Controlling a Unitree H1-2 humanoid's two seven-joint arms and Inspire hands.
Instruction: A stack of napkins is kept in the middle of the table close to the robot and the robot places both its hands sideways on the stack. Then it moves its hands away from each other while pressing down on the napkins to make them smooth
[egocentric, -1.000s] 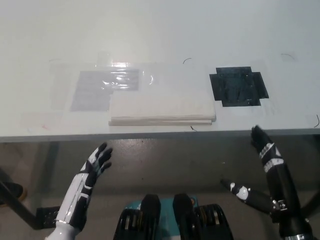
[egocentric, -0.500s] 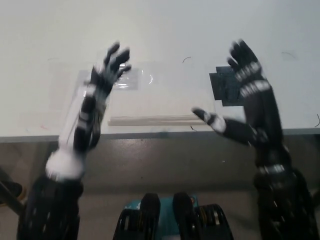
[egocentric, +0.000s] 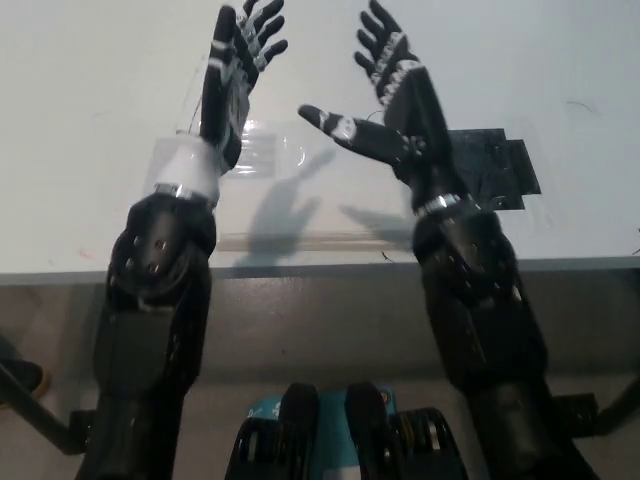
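In the head view the left hand (egocentric: 238, 60) and right hand (egocentric: 385, 95) are raised above the white table (egocentric: 80, 120), fingers spread and holding nothing, casting shadows on the napkin stack (egocentric: 300, 215) that lies flat near the table's front edge, beside a black patch (egocentric: 500, 170).
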